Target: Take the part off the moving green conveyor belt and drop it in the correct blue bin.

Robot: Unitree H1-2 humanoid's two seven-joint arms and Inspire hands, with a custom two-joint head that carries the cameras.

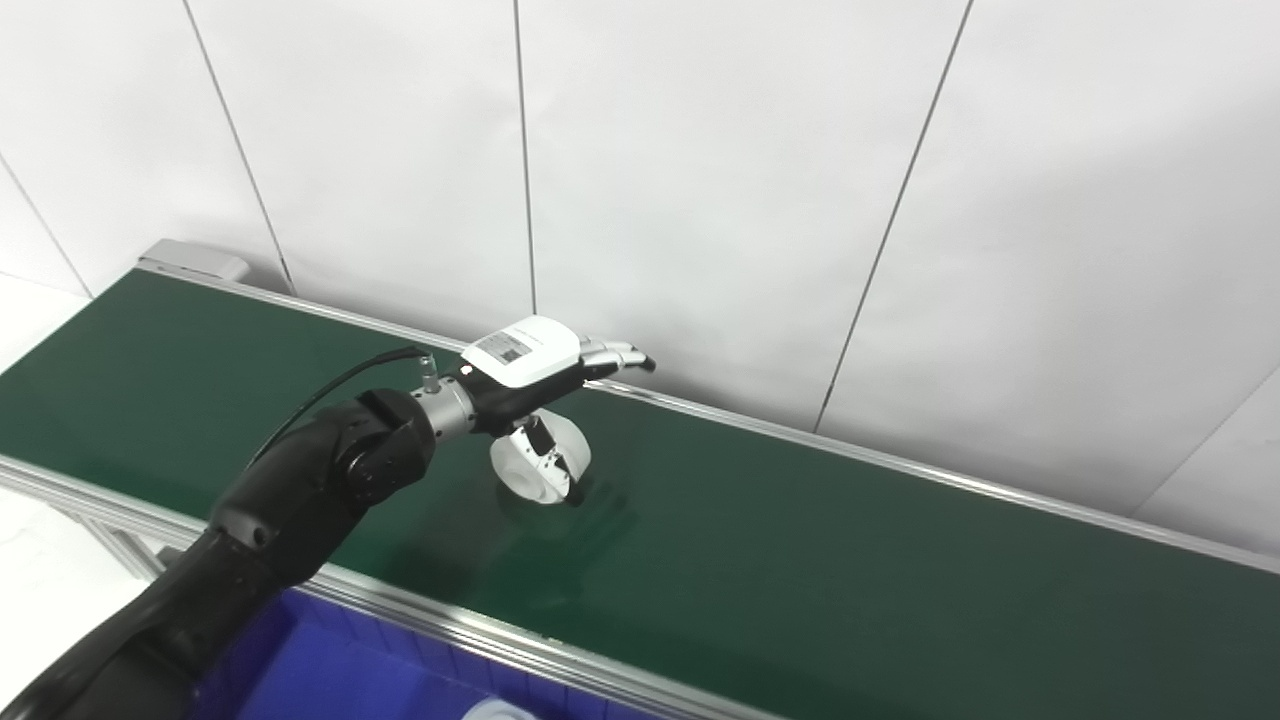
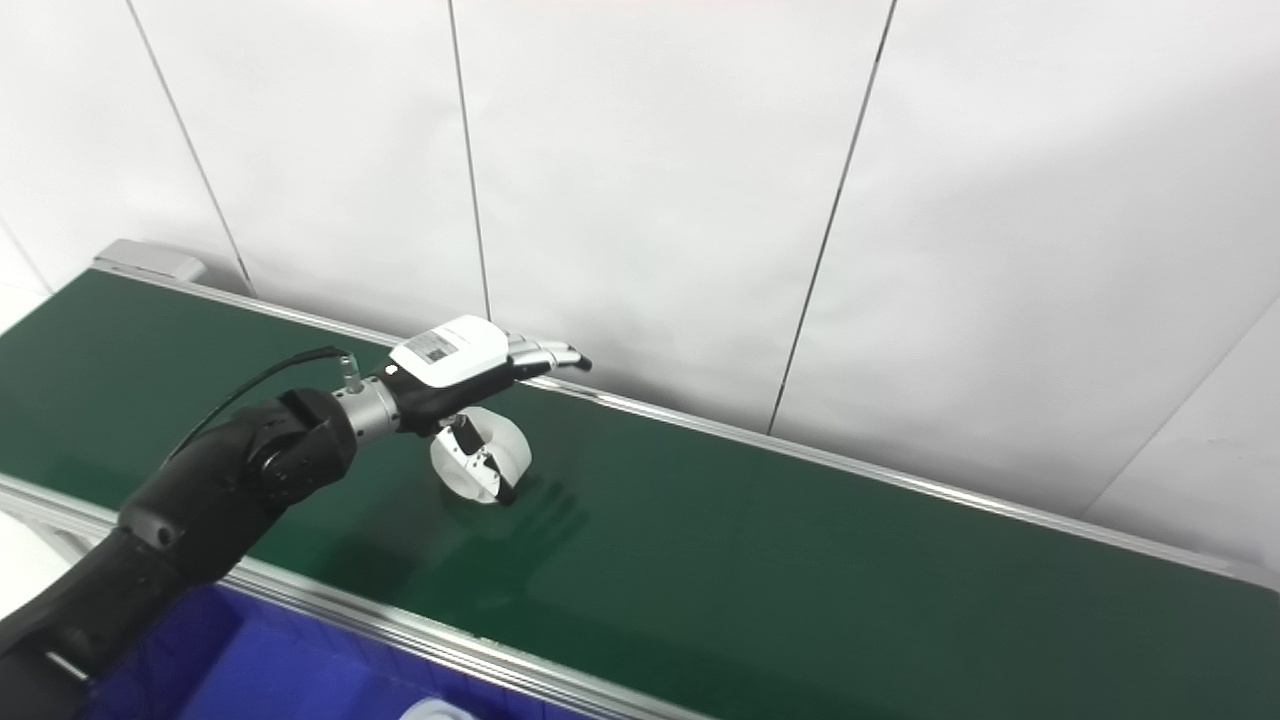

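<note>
A white ring-shaped part (image 1: pixel 515 470) lies on the green conveyor belt (image 1: pixel 800 540), about midway between the rails. My left hand (image 1: pixel 535 365) hovers just above it, palm down, with its fingers stretched out flat toward the wall. Its thumb hangs down across the front of the part. The hand is open and holds nothing. The same scene shows in the right eye view, with the hand (image 2: pixel 460 365) over the part (image 2: pixel 512 445). My right hand is not in view.
A blue bin (image 1: pixel 330 670) stands below the belt's near rail at the bottom left, with a white object (image 1: pixel 495 712) in it at the picture's edge. A white panelled wall runs close behind the belt's far rail.
</note>
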